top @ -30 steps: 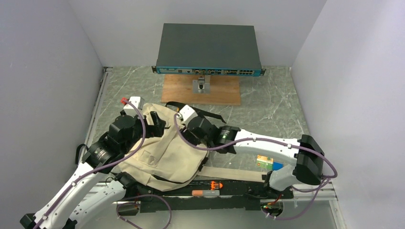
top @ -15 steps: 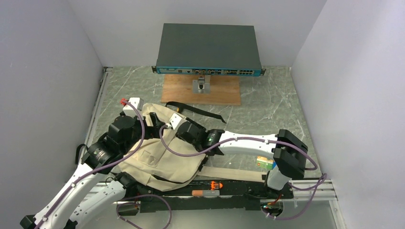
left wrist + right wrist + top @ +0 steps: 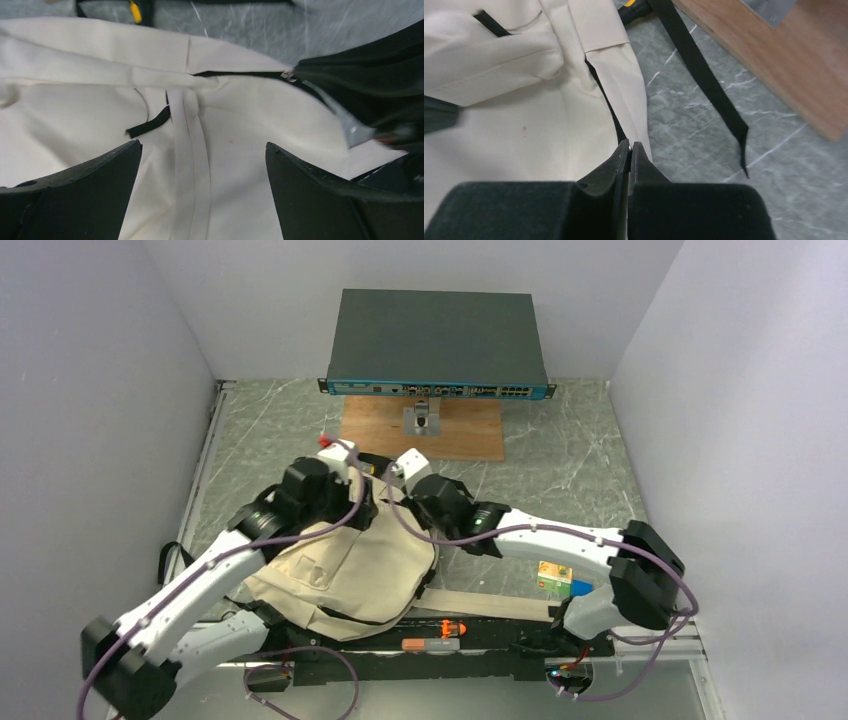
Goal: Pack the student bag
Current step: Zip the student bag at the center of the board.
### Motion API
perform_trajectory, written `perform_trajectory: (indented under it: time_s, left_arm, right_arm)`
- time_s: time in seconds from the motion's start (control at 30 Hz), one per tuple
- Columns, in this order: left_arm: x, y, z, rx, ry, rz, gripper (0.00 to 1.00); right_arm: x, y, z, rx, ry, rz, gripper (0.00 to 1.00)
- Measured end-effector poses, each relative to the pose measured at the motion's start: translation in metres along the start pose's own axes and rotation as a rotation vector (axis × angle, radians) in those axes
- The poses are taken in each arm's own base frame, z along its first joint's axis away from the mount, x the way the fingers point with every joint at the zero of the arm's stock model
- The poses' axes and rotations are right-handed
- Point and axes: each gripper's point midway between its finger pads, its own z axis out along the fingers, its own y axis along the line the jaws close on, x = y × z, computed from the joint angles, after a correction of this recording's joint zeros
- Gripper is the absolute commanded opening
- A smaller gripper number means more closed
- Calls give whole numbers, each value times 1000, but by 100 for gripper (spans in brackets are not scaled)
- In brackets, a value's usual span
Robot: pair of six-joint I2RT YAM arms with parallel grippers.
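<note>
The student bag [image 3: 340,570], cream canvas with black zipper lines, lies flat on the table between my two arms. In the top view both wrists meet at its far end. My left gripper [image 3: 203,144] hangs open just above the cream cloth [image 3: 100,115], a sewn cream strap [image 3: 190,150] running between its fingers. My right gripper [image 3: 630,145] is shut at the black zipper line [image 3: 606,105] on the bag's edge, with a small metal glint, the zipper pull [image 3: 287,74], pinched at its tips.
A grey network switch [image 3: 437,340] stands on a wooden board [image 3: 420,430] at the back. A loose black strap [image 3: 704,80] trails over the marble table top toward the board. A small colourful box [image 3: 555,578] and orange-tipped pens [image 3: 452,626] lie near the front rail.
My left arm has come down and slightly right over the bag's far end. My right gripper has closed on the zipper line and shifted back toward the board.
</note>
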Motion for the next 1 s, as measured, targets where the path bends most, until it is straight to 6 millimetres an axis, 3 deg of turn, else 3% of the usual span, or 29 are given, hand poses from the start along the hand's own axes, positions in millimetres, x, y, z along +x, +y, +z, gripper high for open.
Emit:
perform_trajectory:
  time_s: [0.13, 0.23, 0.43, 0.57, 0.7, 0.77, 0.8, 0.87, 0.97, 1.0]
  left_arm:
    - [30, 0, 38, 37, 160, 132, 97]
    - [41, 0, 58, 66, 226, 229, 99]
    - [23, -17, 79, 180, 159, 402, 95]
    - [15, -26, 93, 235, 120, 476, 82]
    - [21, -32, 108, 290, 126, 526, 75]
    - [28, -35, 115, 320, 143, 537, 64]
    - [32, -36, 118, 333, 150, 543, 54]
    - [35, -37, 123, 343, 159, 552, 21]
    - [35, -37, 130, 345, 169, 555, 0]
    - [34, -39, 133, 349, 176, 563, 0]
  right_arm:
    - [-1, -7, -9, -70, -51, 201, 0]
    - [-1, -9, -13, -115, -60, 349, 0]
    - [-3, -5, -13, -203, -40, 572, 0]
    - [2, 0, -15, -254, -17, 639, 0]
    - [1, 1, -19, -295, -20, 691, 0]
    - [-1, 0, -23, -311, -30, 715, 0]
    - [-1, -1, -25, -316, -38, 727, 0]
    - [-2, -2, -27, -330, -49, 749, 0]
    - [0, -2, -28, -341, -53, 761, 0]
    - [2, -4, -28, -343, -60, 764, 0]
